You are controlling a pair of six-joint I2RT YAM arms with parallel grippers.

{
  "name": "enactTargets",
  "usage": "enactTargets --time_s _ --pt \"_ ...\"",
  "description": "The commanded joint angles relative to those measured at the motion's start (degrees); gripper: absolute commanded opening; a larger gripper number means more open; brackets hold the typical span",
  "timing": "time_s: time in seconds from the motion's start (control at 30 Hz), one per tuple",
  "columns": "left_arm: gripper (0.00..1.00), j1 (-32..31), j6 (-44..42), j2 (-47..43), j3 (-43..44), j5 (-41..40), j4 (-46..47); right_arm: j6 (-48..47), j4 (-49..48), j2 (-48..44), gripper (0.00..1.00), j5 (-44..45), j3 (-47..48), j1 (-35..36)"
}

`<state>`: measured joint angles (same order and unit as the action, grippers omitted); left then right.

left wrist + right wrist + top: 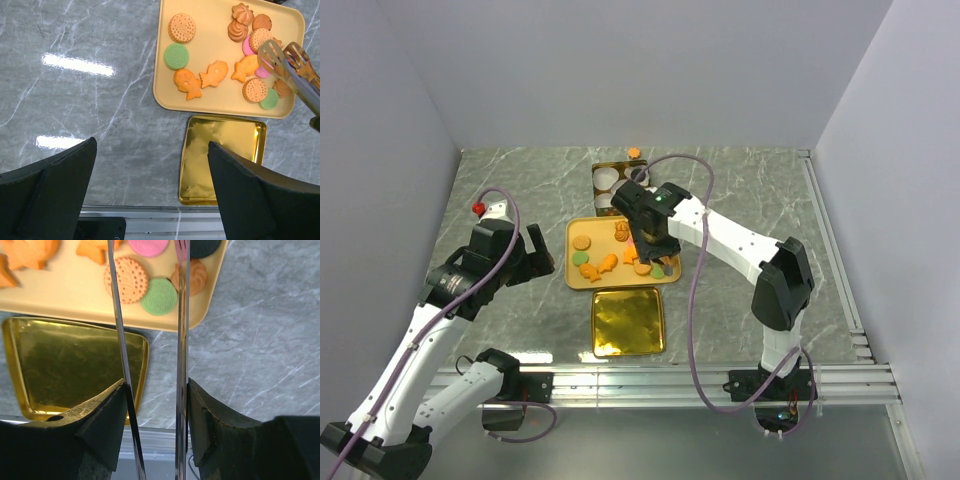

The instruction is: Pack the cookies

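The cookies (214,74) lie scattered on a yellow tray (210,30): round tan, green and pink discs and orange fish shapes. My right gripper (155,385) is shut on a pair of metal tongs (181,315). The tong tips (280,52) stand apart over the pink and tan cookies at the tray's right side. A tan disc (126,280) and a green one (158,296) show between and beside the tong arms. An empty gold tin (628,320) sits just in front of the tray. My left gripper (152,145) hangs open and empty over bare table, left of the tin.
Behind the tray stands a second gold tin (610,180) with white paper cups in it, and one orange cookie (634,153) lies beyond it. A metal rail (720,380) runs along the table's near edge. Grey walls close in the left, back and right.
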<state>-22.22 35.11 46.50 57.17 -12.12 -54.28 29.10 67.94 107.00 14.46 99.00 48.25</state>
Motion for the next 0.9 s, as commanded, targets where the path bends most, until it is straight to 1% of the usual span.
enactTargets --time_s 0.0,0.37,0.63,0.87 --pt "0.99 -0.28 -0.92 -0.36 0.14 -1.15 1.46 -0.54 0.79 0.57 0.56 2.33 5.67 0.18" --pt "0.99 -0.28 -0.92 -0.44 0.14 -1.15 1.55 -1.15 2.81 4.53 0.56 2.94 10.77 0.18" --pt "1.0 -0.2 -1.01 -0.36 0.14 -1.15 1.63 -1.5 1.93 6.2 0.56 3.03 9.98 0.18" --pt "0.99 -0.2 -1.19 -0.36 0.14 -0.8 1.72 -1.94 2.19 8.05 0.56 2.94 12.44 0.18"
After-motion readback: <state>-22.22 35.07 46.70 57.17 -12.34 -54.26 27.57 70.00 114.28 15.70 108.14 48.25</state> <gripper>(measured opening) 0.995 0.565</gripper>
